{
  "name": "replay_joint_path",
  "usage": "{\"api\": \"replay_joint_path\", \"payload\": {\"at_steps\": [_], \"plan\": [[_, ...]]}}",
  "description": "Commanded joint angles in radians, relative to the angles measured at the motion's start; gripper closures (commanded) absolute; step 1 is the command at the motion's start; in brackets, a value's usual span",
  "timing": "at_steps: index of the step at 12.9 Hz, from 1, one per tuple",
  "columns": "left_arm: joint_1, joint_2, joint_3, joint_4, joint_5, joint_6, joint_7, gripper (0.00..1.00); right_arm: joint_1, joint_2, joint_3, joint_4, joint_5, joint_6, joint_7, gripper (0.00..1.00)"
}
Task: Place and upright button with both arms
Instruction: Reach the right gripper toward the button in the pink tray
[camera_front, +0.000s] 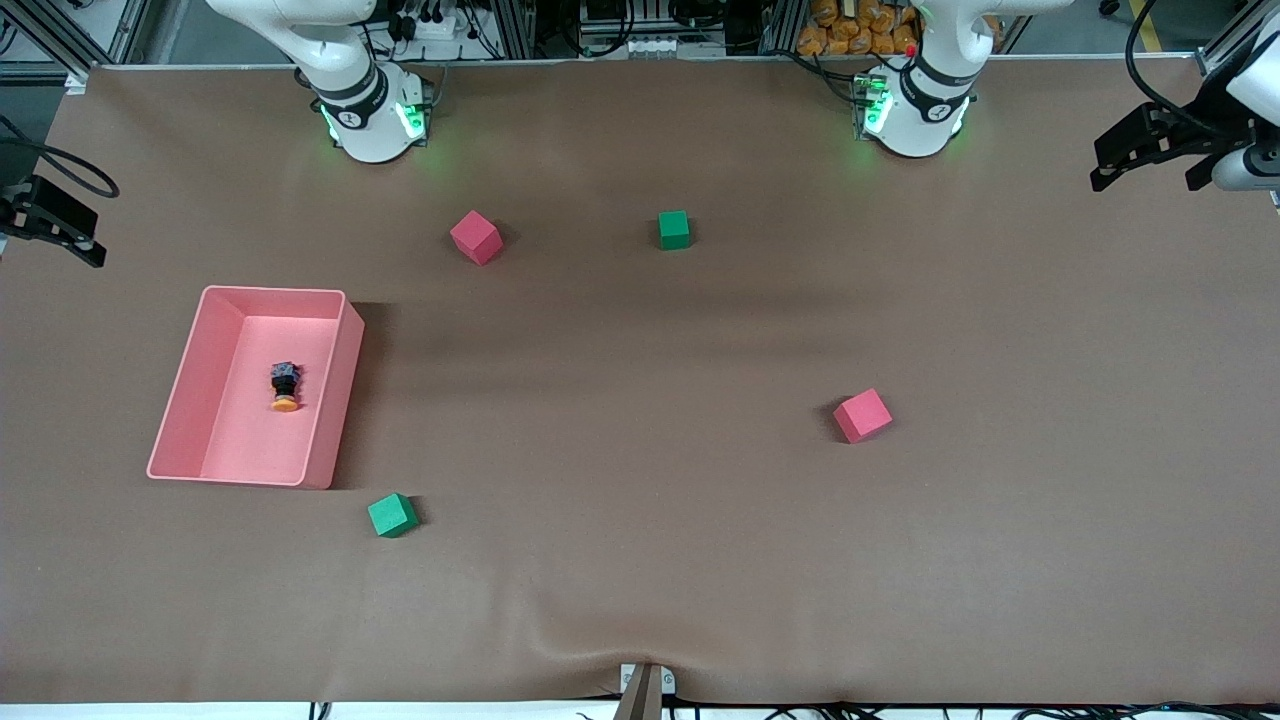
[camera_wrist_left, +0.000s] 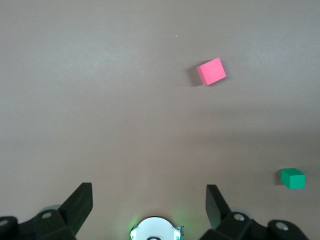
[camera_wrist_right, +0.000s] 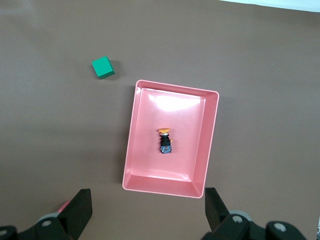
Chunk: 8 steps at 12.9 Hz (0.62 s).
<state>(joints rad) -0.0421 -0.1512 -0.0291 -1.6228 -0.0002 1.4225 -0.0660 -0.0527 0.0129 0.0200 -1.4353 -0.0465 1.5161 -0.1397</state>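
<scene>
Both grippers stand wide apart with nothing between the fingers. Right gripper (camera_wrist_right: 147, 207) hangs high over the pink tray (camera_front: 180, 400), camera looking straight down into it; its two black fingers (camera_wrist_right: 80, 210) frame the tray's short wall. Left gripper (camera_wrist_left: 149, 202) hangs high over bare brown table (camera_front: 640, 560) at the left arm's end, fingers (camera_wrist_left: 80, 205) equally spread. In the front view the two white arms (camera_front: 350, 90) rise from green-lit bases and leave the picture; only dark gripper parts and a bit of white arm show at the edges.

Button (camera_front: 285, 386) lies on its side on the tray floor, about mid-tray, touching no wall. Orange cap points toward the front camera, black body in the middle, dark bluish end toward the robot bases.

Other items: green cube (camera_front: 392, 515) just beside the tray's corner nearest the front camera; pink cube (camera_front: 476, 237) and a second green cube (camera_front: 674, 230) between the bases; second pink cube (camera_front: 862, 415) toward the left arm's end, well apart from the tray.
</scene>
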Motion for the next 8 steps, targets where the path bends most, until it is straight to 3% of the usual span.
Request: {"api": "replay_joint_path", "payload": {"at_steps": [1,8], "plan": [[0.005,0.01,-0.003,0.031,0.022,-0.025,0.006,0.0,0.005,-0.011,0.001,-0.007,-0.01,0.006,-0.003,0.0],[0.01,0.05,0.0,0.067,0.02,-0.025,0.014,0.0,0.002,-0.011,0.001,-0.007,0.007,0.003,0.012,0.0]]}}
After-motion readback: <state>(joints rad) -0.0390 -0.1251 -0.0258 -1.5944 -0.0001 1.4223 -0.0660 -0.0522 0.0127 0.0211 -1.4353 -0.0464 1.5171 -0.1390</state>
